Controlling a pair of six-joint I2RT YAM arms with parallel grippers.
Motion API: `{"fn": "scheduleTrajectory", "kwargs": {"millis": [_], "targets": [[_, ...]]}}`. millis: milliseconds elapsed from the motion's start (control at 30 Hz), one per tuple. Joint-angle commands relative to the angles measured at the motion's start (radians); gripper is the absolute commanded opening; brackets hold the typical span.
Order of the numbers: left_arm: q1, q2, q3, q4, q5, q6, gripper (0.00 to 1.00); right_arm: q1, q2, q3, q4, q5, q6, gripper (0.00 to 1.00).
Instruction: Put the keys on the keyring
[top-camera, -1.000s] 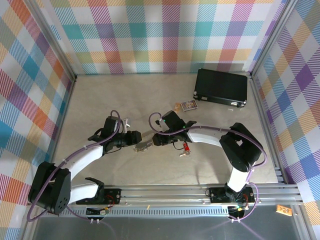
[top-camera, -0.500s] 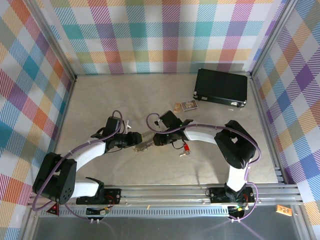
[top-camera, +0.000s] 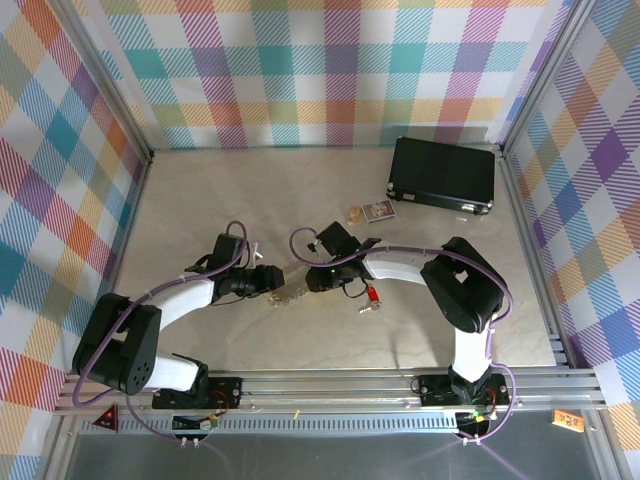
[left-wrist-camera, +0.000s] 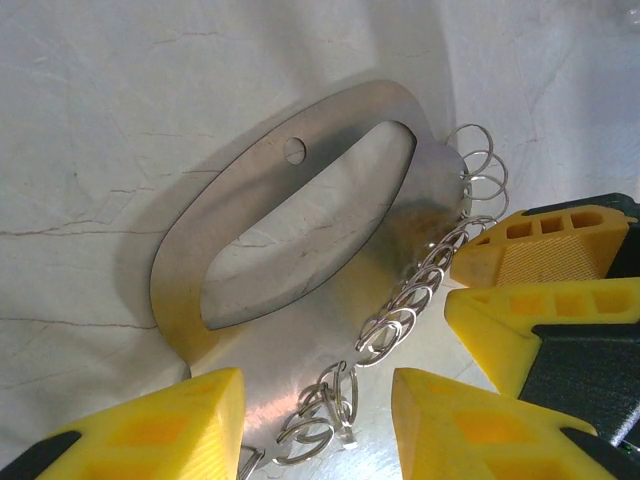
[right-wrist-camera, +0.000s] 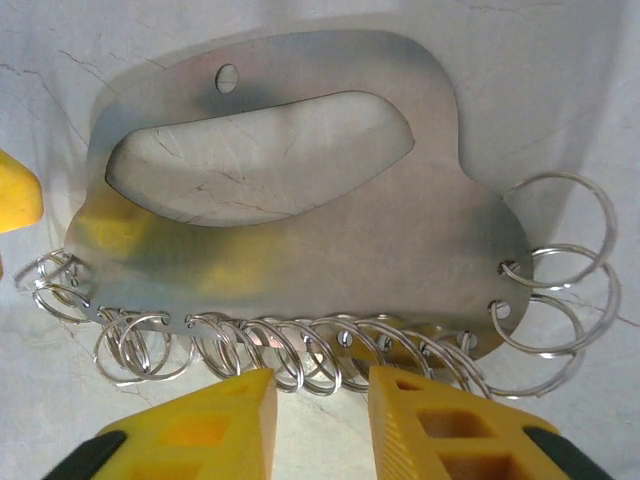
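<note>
The keyring (right-wrist-camera: 300, 245) lies lengthwise between the arms. The left gripper (left-wrist-camera: 315, 405) straddles one end, not clamped, while the right gripper (right-wrist-camera: 320, 395), jaws apart, is astride its row of rings. The key (top-camera: 372, 297) lies on the table (top-camera: 200, 200) just to the right of the right gripper, clearly the nearer one.

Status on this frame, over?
Left gripper open over keyring end. Right gripper astride ring row, grip unclear. Key on table, not threaded.

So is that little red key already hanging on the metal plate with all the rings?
No, the red key lies loose on the table, apart from the keyring.
</note>
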Motion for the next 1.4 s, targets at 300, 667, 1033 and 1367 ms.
{"fn": "scheduleTrajectory", "kwargs": {"millis": [300, 667, 1033, 1367], "targets": [[0.020, 0.067, 0.038, 0.014, 0.044, -0.019, 0.42, 0.012, 0.019, 0.019, 0.008, -0.027, -0.016, 0.31], [0.025, 0.081, 0.039, 0.019, 0.051, -0.022, 0.41, 0.020, 0.027, 0.025, 0.027, -0.064, -0.013, 0.25], [0.026, 0.081, 0.038, 0.020, 0.048, -0.023, 0.40, 0.019, 0.029, 0.022, 0.044, -0.058, -0.005, 0.18], [0.027, 0.087, 0.039, 0.022, 0.052, -0.023, 0.40, 0.019, 0.032, 0.025, 0.054, -0.041, 0.001, 0.15]]}}
